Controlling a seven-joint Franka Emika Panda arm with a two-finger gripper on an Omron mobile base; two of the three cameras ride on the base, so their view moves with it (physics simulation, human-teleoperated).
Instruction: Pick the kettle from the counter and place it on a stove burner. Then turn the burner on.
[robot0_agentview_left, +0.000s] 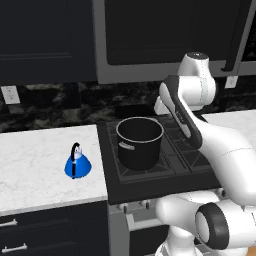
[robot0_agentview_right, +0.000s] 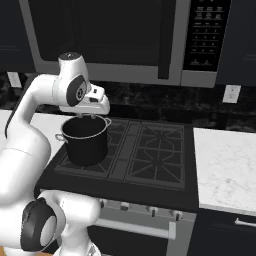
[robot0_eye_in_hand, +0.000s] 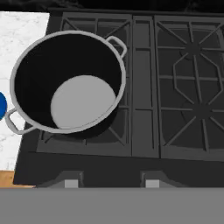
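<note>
1. One blue kettle (robot0_agentview_left: 77, 165) stands upright on the white counter (robot0_agentview_left: 35, 165), left of the stove (robot0_agentview_right: 150, 155).
2. Black pot (robot0_agentview_right: 85, 140) occupies a left stove burner (robot0_eye_in_hand: 83, 131).
3. Gripper (robot0_agentview_right: 86, 116) hovers above the pot; jaw state cannot be told.

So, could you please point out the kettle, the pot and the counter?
kettle (robot0_agentview_left: 78, 165): left base view, on its blue cone body.
pot (robot0_agentview_left: 141, 146): left base view, on its black outer wall.
counter (robot0_agentview_left: 35, 165): left base view, on bare marble left of the kettle.

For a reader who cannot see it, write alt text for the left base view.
A small blue kettle stands on the white marble counter, left of a black stove carrying a large black pot. The white robot arm rises at right.
</note>
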